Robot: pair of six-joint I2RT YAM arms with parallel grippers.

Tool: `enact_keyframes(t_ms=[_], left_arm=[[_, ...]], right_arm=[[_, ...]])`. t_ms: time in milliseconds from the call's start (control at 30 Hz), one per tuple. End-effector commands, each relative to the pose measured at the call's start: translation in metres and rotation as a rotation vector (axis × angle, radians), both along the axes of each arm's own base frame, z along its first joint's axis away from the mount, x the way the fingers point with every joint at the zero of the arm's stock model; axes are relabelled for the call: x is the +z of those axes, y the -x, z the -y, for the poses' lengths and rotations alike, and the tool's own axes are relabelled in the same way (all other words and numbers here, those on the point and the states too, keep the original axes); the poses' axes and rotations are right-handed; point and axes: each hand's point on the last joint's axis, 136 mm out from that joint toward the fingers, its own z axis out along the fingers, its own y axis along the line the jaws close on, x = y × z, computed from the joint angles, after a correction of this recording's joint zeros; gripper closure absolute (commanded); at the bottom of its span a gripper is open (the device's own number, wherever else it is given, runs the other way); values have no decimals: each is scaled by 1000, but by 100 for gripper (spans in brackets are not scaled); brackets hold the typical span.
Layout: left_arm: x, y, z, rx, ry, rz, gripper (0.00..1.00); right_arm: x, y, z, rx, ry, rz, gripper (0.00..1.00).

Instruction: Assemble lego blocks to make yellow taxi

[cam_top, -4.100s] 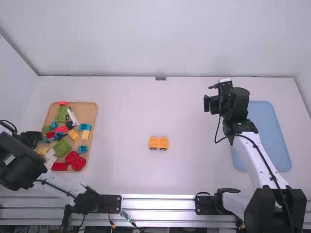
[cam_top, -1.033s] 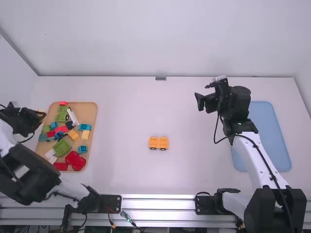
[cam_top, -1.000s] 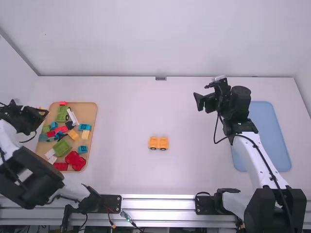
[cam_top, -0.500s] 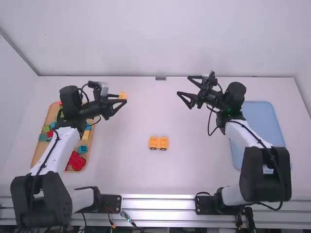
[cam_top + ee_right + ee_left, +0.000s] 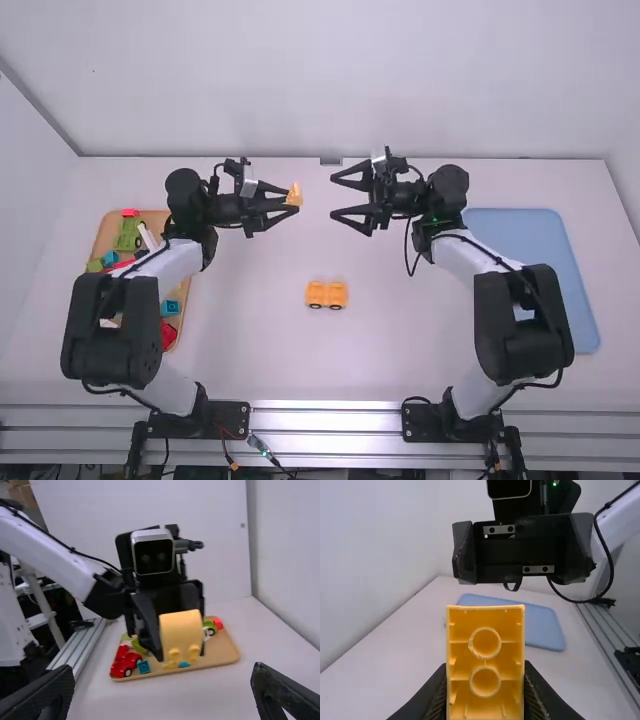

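A yellow-orange plastic block (image 5: 510, 652), studded and hollow underneath, is held aloft, tilted; a yellow-orange plastic wheeled piece (image 5: 326, 294) stands on the table (image 5: 250, 350).

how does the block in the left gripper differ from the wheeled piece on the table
The block is clamped in the left gripper, above the table; the wheeled piece rests on the table, unheld.

The block shows an open, hollow side with two round tubes and no wheels, while the wheeled piece shows dark-centred wheels along its side.

Both are yellow-orange.
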Motion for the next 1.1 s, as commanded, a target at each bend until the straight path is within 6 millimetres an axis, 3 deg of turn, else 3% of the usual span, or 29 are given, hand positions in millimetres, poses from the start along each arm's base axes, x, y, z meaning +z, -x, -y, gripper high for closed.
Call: enact_keyframes(t_ms=[0, 167, 733, 1067], left_arm=[[10, 3, 11, -73, 28, -118, 98], [20, 9, 28, -125, 37, -88, 98], [21, 13, 37, -143, 38, -82, 98], [21, 15, 37, -154, 34, -84, 98]], right_arm=[[7, -1, -6, 13, -5, -1, 8], [5, -6, -17, -22, -14, 17, 11], [9, 0, -32, -18, -30, 33, 29], [9, 2, -35, -10, -30, 31, 50]])
